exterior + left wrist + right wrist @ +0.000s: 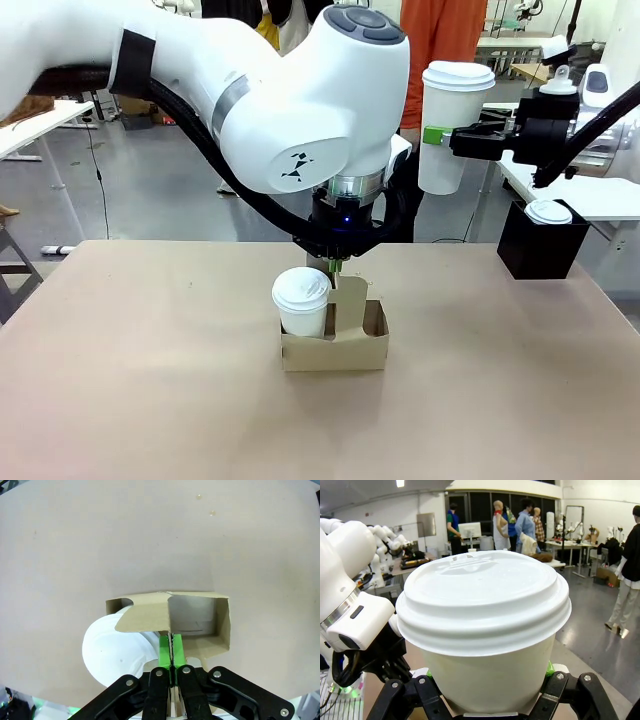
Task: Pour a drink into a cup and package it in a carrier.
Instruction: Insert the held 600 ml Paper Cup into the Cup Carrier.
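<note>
At centre the left gripper (336, 270) pinches the carrier (345, 350) by its handle (a short cup (302, 300) sits in its left slot), while upper right the right gripper (440, 136) clamps the cup (456, 100) aloft.

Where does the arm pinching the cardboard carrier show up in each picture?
Front view: the left arm reaches in from upper left, left pincer shut on the carrier handle, centre.
Left wrist view: that pincer rises from the bottom edge, clamping the handle.
Right wrist view: the arm stands at left, beside the cup.
Shared landmarks: carrier handle; the cup in the right pincer.
</note>
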{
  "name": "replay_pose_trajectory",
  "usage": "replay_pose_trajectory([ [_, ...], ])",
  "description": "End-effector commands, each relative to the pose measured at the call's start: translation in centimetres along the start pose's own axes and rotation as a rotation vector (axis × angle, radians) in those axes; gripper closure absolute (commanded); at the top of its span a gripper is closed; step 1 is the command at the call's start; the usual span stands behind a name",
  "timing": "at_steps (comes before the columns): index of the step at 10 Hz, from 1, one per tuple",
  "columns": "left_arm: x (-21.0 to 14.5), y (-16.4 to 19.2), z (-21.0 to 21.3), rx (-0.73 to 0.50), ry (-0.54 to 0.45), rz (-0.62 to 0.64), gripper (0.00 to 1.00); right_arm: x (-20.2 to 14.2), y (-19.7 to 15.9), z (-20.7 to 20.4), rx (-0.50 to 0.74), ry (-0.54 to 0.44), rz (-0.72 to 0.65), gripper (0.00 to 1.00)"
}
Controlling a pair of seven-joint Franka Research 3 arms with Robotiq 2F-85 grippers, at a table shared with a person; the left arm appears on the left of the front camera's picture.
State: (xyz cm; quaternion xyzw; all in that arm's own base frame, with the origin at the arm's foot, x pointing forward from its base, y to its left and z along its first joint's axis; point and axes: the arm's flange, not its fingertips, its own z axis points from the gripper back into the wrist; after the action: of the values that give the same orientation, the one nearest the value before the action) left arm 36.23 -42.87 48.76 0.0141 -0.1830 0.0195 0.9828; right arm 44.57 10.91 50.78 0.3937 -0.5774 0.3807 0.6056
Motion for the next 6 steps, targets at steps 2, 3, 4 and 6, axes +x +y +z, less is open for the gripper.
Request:
replay_pose_trajectory([
  [2,0.0,0.5,0.8,-0.033,-0.006,-0.018,0.40,0.0,0.0,0.0,0.000,0.000,0.000,0.20],
  [3,-0.1,1.0,2.0,-0.058,-0.017,-0.033,0.00,-0.1,-1.1,-1.0,0.074,0.020,-0.038,0.20],
  [4,-0.1,1.7,3.3,-0.093,-0.006,-0.066,0.36,-0.4,-2.4,-1.9,0.144,0.030,-0.069,0.20],
  [6,0.3,3.8,6.2,-0.144,0.022,-0.141,0.00,-2.0,-4.2,-3.6,0.236,0.046,-0.079,0.20],
])
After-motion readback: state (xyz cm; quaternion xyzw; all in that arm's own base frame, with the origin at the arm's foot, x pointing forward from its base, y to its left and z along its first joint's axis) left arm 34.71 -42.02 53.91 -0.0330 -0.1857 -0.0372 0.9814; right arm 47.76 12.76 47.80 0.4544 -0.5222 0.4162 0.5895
